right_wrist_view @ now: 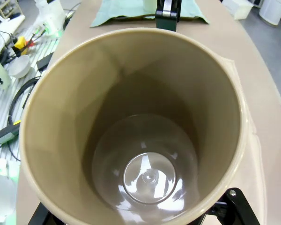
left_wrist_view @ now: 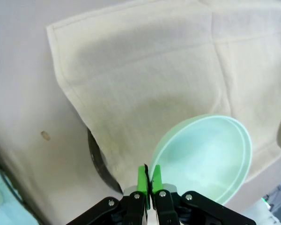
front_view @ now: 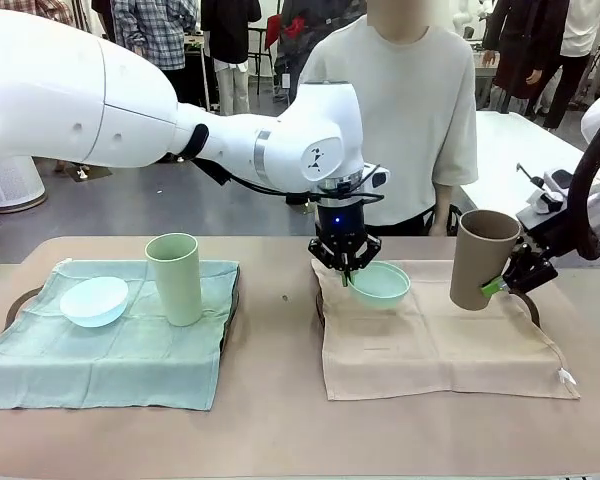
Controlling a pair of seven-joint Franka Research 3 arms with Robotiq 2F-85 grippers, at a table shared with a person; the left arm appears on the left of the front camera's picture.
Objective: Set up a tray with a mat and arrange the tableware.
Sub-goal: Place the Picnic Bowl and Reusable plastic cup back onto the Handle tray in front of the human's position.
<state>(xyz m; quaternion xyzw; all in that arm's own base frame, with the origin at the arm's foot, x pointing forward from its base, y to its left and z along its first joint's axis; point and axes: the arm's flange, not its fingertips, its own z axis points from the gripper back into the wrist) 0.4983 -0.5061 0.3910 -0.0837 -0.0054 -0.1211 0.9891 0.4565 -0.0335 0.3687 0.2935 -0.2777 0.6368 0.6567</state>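
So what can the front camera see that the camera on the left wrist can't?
Front only: the person, the blue bowl and green tumbler on the green mat, and the right gripper holding the brown tumbler.
Left wrist only: the green pads pinching the rim up close.
Both: the mint bowl, the beige mat and the left gripper.

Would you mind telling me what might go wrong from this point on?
The left gripper pinches only the rim of the mint green bowl, so the bowl could tip or slip as it is set on the beige mat. The right gripper holds the tan-brown tumbler tilted, so it may topple when released.
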